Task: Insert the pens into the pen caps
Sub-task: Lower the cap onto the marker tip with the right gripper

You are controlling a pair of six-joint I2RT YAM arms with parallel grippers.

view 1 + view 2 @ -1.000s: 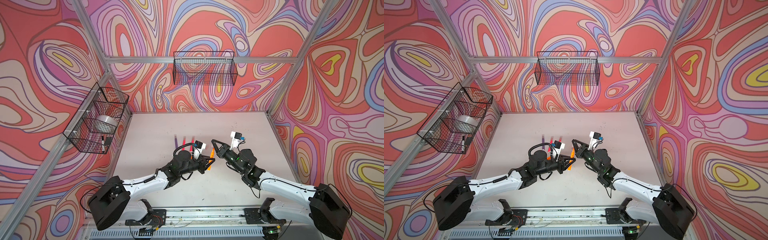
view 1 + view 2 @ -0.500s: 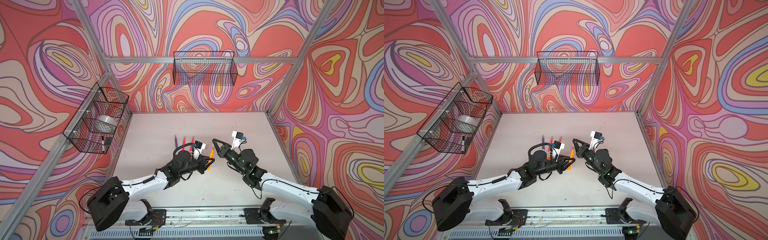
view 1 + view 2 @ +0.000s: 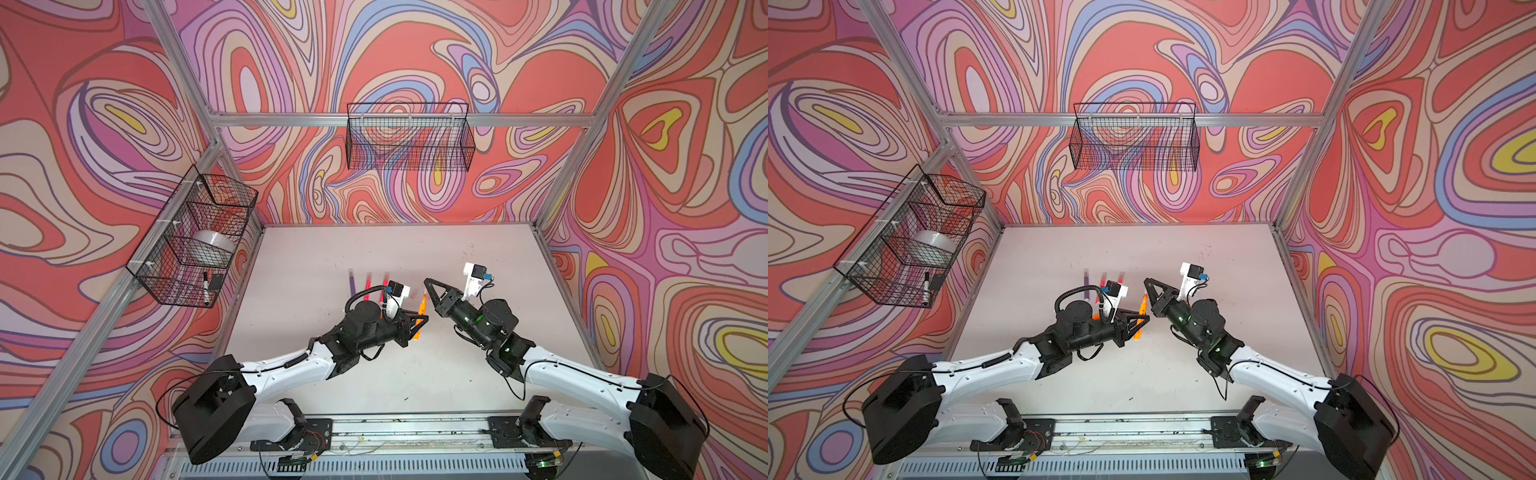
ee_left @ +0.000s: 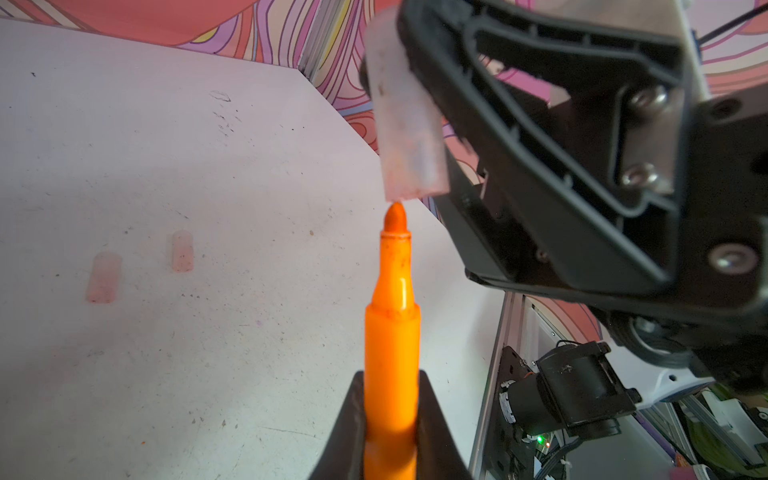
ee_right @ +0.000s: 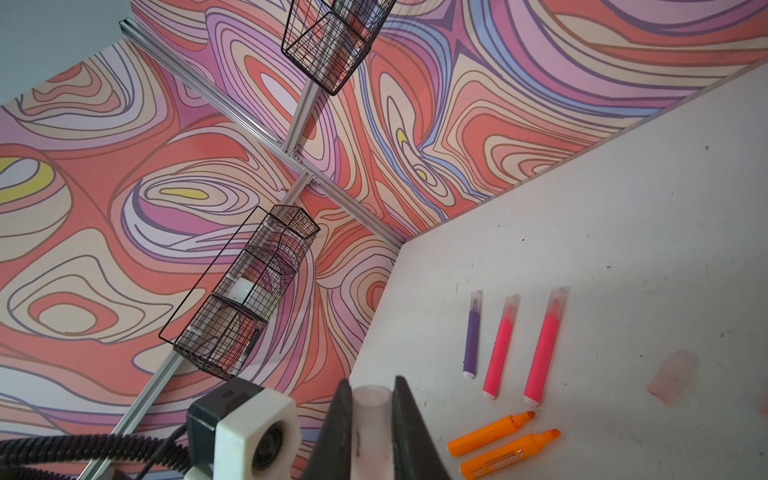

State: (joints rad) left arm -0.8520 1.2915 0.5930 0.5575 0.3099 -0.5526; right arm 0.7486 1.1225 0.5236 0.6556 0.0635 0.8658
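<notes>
My left gripper (image 4: 390, 382) is shut on an orange pen (image 4: 390, 332), with its bare tip pointing away from the jaws. My right gripper (image 5: 371, 386) is shut on a pale translucent pen cap (image 5: 371, 401). In the left wrist view the pen's tip sits right at the open end of that cap (image 4: 409, 124). In a top view the two grippers (image 3: 422, 320) (image 3: 428, 282) meet above the table's middle. One purple pen (image 5: 472, 340) and two pink ones (image 5: 500, 353) (image 5: 544, 349) lie capped in a row. Two uncapped orange pens (image 5: 490, 434) (image 5: 511, 455) lie beside them.
Loose caps (image 4: 104, 276) (image 4: 183, 251) lie on the white table (image 3: 478, 374). A wire basket (image 3: 195, 241) on the left wall holds a tape roll and a black-and-white marker (image 3: 205, 286). Another wire basket (image 3: 409, 137) hangs on the back wall.
</notes>
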